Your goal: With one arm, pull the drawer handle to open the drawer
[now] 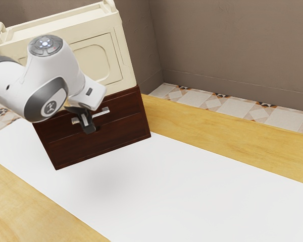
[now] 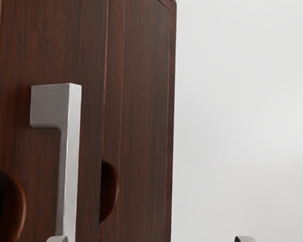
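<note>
By the drawer (image 1: 127, 105), the claw (image 2: 151, 239) stands wide open, gripping nothing, one fingertip (image 2: 57, 239) nearly in line with the handle (image 2: 68, 171), so an off-centre advance could jam against it.

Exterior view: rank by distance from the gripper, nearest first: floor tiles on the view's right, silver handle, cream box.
1. Silver handle: on the dark cabinet's front, right by the gripper.
2. Cream box: on top of the cabinet, above the handle.
3. Floor tiles: beyond the table's far edge, exterior view's right.
</note>
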